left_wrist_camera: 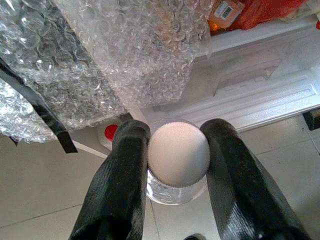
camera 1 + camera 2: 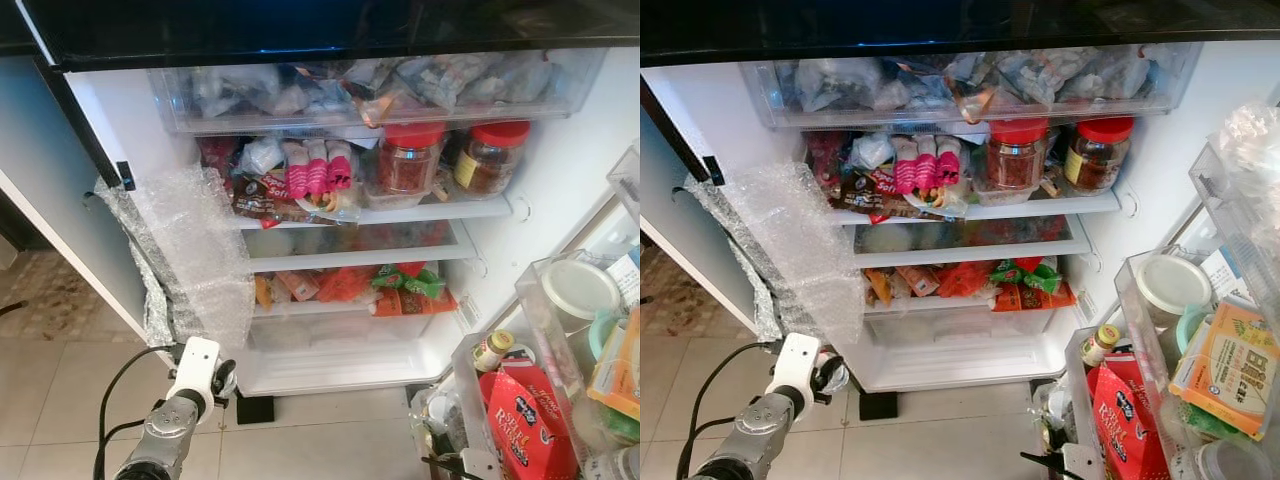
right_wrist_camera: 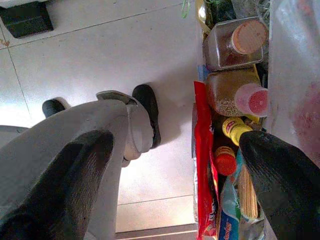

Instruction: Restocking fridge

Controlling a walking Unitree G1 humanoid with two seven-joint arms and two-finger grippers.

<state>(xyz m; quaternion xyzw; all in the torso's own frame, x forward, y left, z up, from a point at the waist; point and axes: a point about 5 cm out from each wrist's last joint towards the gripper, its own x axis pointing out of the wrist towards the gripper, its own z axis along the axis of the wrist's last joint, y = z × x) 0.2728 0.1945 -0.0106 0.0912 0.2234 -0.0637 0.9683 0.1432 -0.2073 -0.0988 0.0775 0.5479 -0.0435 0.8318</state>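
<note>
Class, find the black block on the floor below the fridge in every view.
Left eye view: black block, bottom centre, under the fridge.
Right eye view: bottom, left of centre.
Left wrist view: beside the fridge base.
Right wrist view: beyond the grey leg.
Shared landmark: tiled floor.

We see our right gripper (image 3: 180,185) w/ its two black fingers (image 3: 65,185) spread wide at the bottom. Btwn them, a gray robot leg (image 3: 100,135) on the tile floor (image 3: 100,55). At right, bottles (image 3: 235,42) & a red packet (image 3: 202,165) stand packed together.
</note>
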